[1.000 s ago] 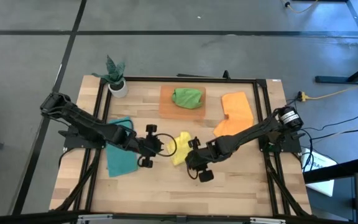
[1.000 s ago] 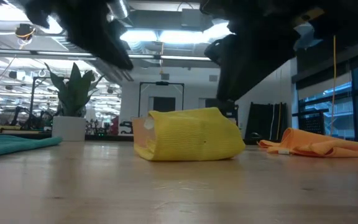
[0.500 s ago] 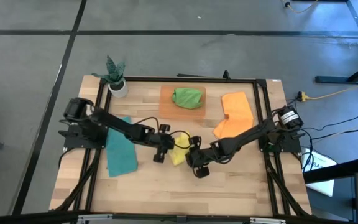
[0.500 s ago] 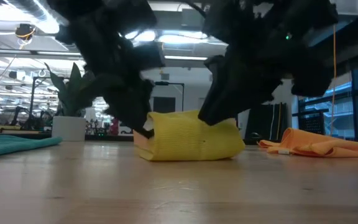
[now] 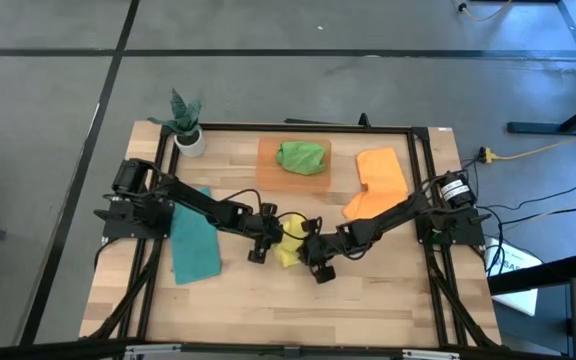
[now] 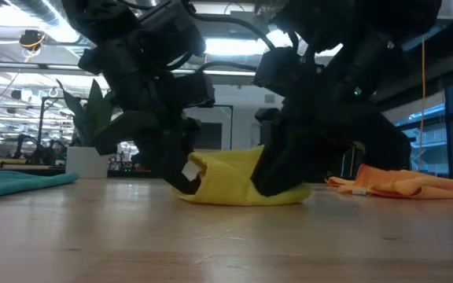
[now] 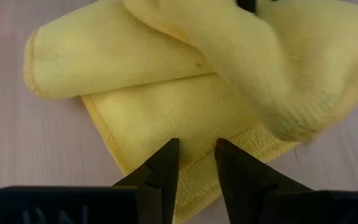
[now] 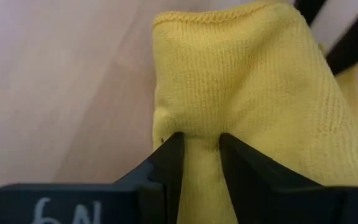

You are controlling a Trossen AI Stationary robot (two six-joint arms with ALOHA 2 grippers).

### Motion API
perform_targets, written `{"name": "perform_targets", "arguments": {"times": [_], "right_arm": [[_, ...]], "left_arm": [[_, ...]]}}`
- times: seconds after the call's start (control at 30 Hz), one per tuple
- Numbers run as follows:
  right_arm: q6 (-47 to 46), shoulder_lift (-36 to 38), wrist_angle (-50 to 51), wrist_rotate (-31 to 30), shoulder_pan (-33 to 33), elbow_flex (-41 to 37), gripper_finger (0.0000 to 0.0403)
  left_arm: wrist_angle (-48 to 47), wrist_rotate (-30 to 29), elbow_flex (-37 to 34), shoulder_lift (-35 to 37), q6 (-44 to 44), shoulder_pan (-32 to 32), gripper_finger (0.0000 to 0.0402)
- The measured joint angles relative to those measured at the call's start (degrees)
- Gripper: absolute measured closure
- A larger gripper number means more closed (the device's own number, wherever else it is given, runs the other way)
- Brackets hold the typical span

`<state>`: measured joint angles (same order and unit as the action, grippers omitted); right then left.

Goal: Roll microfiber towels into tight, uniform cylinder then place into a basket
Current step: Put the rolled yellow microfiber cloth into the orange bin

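Note:
A loosely rolled yellow towel (image 5: 290,243) lies at the table's middle, and both grippers are down on it. My left gripper (image 7: 196,152) comes from the table's left, open by a narrow gap over the towel's flat lower layer. My right gripper (image 8: 201,146) comes from the table's right, with cloth filling the gap between its fingers. A green towel (image 5: 301,156) lies in the orange basket (image 5: 268,176) at the far side. A teal towel (image 5: 194,248) lies flat at the left. An orange towel (image 5: 378,180) lies at the far right. My left gripper sets its fingertips (image 7: 166,163) on the yellow towel's flat lower layer (image 7: 194,127), close to its hemmed edge. The fingers slant down from the table's left. The hem runs on flat through the gap, and the towel lies on the table. My right gripper has a fold at the yellow towel's end (image 8: 199,127) between its two fingers, one finger (image 8: 166,149) at the cloth's edge and denting it in. The fingers slant down from the table's right. The towel rests on the table.
A small white pot with a green plant (image 5: 188,128) stands at the far left corner. A black frame rail (image 5: 420,160) runs around the tabletop. Bare wood lies along the near side of the table (image 5: 298,305).
Both grippers have come down onto the yellow towel, the left one also moving toward the table's right from beside the teal towel. The towel's boxy top has been pushed in and now sags to a lower hump between the two grippers.

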<state>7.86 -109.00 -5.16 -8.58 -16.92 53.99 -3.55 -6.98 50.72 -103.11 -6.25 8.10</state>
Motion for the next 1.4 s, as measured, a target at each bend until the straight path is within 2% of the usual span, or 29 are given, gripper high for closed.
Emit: {"name": "perform_targets", "arguments": {"times": [0.1, 0.47, 0.93, 1.07, 1.2, 1.3, 1.4], "right_arm": [[-0.1, -1.0, -0.6, 2.7, 0.1, 0.2, 0.0292], [3.3, -0.2, 0.9, 5.9, -1.8, 1.5, 0.0292], [1.2, -2.4, 0.3, 4.7, -2.2, 1.8, 0.0295], [0.0, -2.5, 0.4, 2.8, -2.3, 1.8, 0.0324], [-3.3, -2.5, 0.5, 2.3, -2.2, 1.7, 0.0383], [-5.3, -2.5, 0.5, 2.6, -2.1, 1.7, 0.0390], [-6.2, -2.0, 1.2, 5.4, -1.9, 2.4, 0.0393]], "left_arm": [[0.0, 0.1, 0.0, 0.0, 0.0, 0.0, 0.0303], [-0.1, 0.1, 0.0, 0.0, -0.2, 0.0, 0.0303], [0.0, 2.2, 0.0, 0.0, -0.2, 0.0, 0.0303], [0.0, 2.3, 0.0, 0.0, -0.2, 0.0, 0.0303], [0.0, 2.3, -0.1, 0.0, -0.2, 0.0, 0.0303], [0.1, 2.2, -0.1, 0.0, -0.2, 0.0, 0.0303], [0.0, 2.2, -0.1, 0.0, -0.2, 0.1, 0.0303]]}}
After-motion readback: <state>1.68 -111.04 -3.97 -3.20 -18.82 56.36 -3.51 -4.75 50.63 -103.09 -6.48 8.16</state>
